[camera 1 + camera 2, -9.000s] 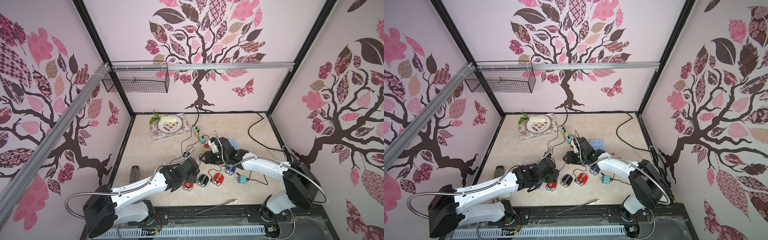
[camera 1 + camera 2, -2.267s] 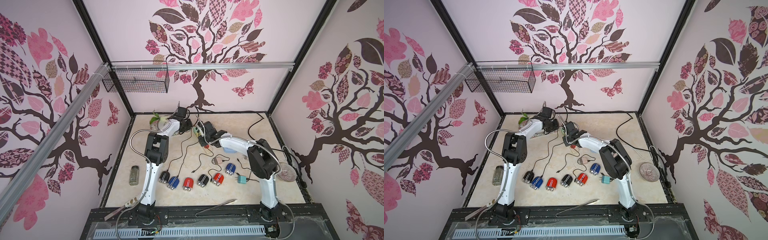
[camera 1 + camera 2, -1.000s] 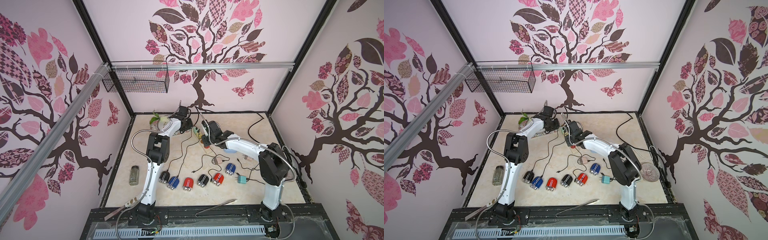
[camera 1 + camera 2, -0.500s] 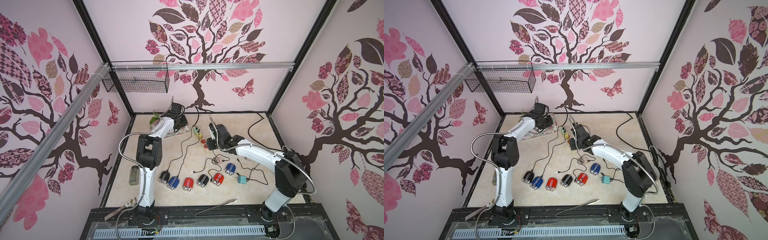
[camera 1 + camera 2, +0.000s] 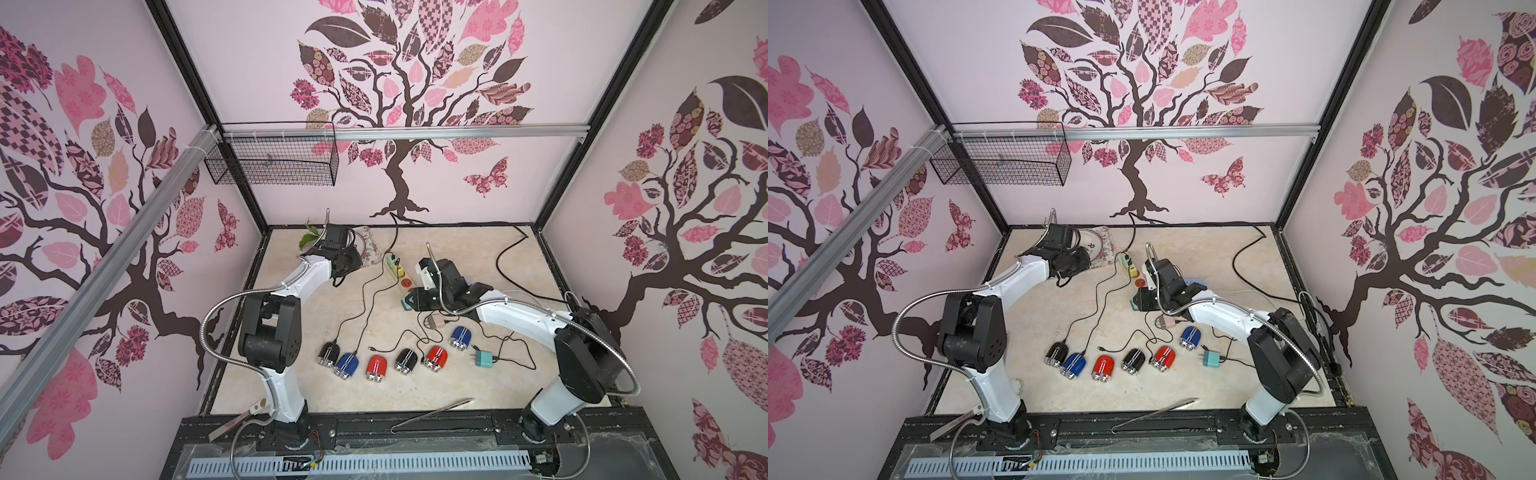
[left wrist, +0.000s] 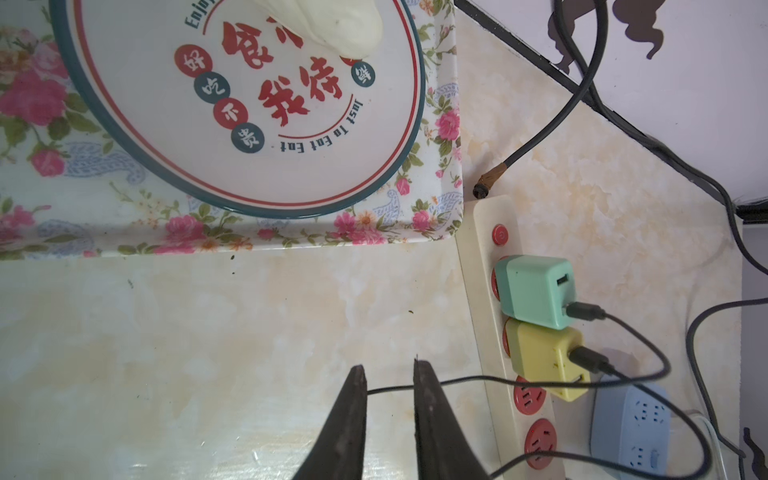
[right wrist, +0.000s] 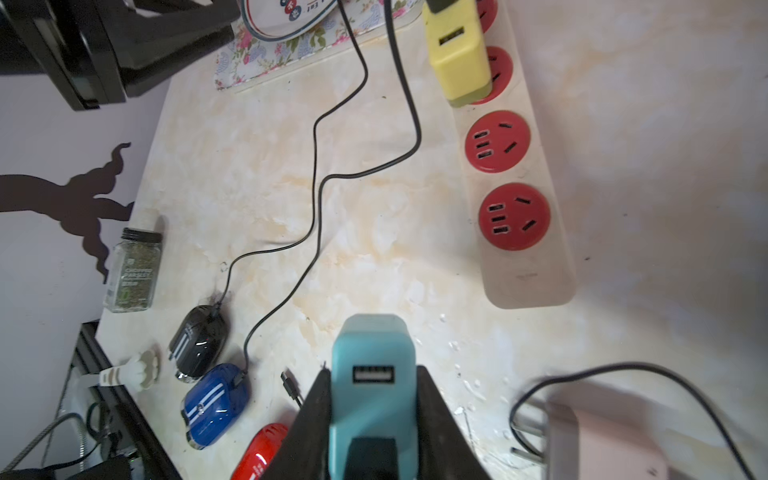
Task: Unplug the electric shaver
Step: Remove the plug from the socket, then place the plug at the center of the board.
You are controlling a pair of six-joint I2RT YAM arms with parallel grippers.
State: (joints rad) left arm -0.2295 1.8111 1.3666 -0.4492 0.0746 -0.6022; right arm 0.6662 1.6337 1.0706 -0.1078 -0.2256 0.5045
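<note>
Shavers (image 5: 376, 369) lie in a row of six near the front of the bench (image 5: 465, 253), like small toy cars. Each one lies long-ways from front to back, a bit slanted. Its silver end points to the front edge and its round end points to the back. The black shaver (image 5: 328, 354) and the blue shaver (image 5: 347, 365) at the left end each have a thin black cord (image 7: 316, 208) in the round end.

A loose teal plug (image 5: 482, 357) lies just beside the right end of the row. A little farther back lies a pink plug (image 5: 435, 321).

Past that, the right claw (image 7: 372, 372) is squeezed tight on a held teal plug (image 7: 372, 345). Its small port is empty, and it is apart from the power strip (image 7: 528, 282).

The strip lies farther back, with two red sockets bare. A yellow plug (image 6: 544, 357) and a green plug (image 6: 534, 289) sit in it, each with a cord.

The left claw (image 6: 388, 368) is near the strip. Its fingers (image 6: 349, 411) are a little apart, and I can see nothing held in them. A thin cord runs by the tips.

Farthest back, a flower tray (image 6: 440, 195) with a plate (image 6: 291, 174) lies just beside the strip's end.
</note>
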